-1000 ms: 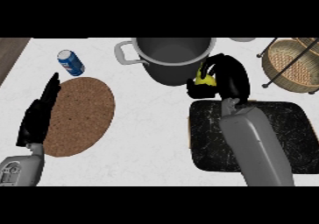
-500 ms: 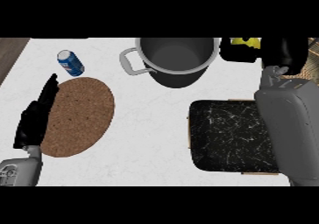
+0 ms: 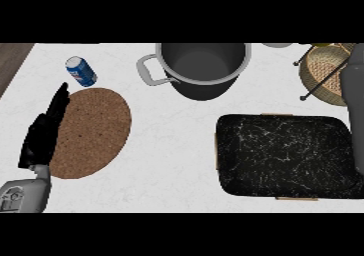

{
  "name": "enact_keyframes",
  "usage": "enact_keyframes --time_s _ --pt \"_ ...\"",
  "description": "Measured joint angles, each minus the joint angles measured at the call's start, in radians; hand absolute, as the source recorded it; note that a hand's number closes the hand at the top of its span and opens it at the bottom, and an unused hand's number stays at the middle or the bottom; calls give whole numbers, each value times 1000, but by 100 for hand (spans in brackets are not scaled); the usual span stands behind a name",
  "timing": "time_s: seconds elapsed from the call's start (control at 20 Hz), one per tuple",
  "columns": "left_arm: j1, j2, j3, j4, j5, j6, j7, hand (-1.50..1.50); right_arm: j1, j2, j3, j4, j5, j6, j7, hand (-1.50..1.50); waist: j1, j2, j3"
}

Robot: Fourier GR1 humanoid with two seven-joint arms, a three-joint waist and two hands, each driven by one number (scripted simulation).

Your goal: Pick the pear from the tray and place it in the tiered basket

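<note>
The black marbled tray (image 3: 288, 155) lies at the right with nothing on it. At the far right stands the wicker tiered basket (image 3: 327, 77) with its dark wire frame. A yellow-green sliver (image 3: 323, 45), perhaps the pear, shows at the picture's upper edge just above the basket. My right forearm (image 3: 360, 115) runs up the right edge past the tray and basket; its hand is out of the picture. Straight-fingered and open, my left hand (image 3: 43, 131) rests at the left beside the cork mat.
A round cork mat (image 3: 93, 132) lies at the left. Behind it stands a blue can (image 3: 81, 71). A grey pot (image 3: 202, 64) with a side handle stands at the back centre. White counter lies between mat and tray.
My right arm has swung further right and away; its hand with the yellow-green fruit has gone past the upper edge above the basket. The left hand has not moved.
</note>
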Motion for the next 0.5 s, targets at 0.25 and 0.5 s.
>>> enact_keyframes --time_s 0.25,0.5 --pt "-1 0 1 -17 -2 -6 16 0 -43 -83 -9 152 37 -25 -106 150 6 2 0" --pt "-1 -4 -1 -1 -5 -10 -10 0 -67 -162 28 307 162 -87 -149 150 14 6 0"
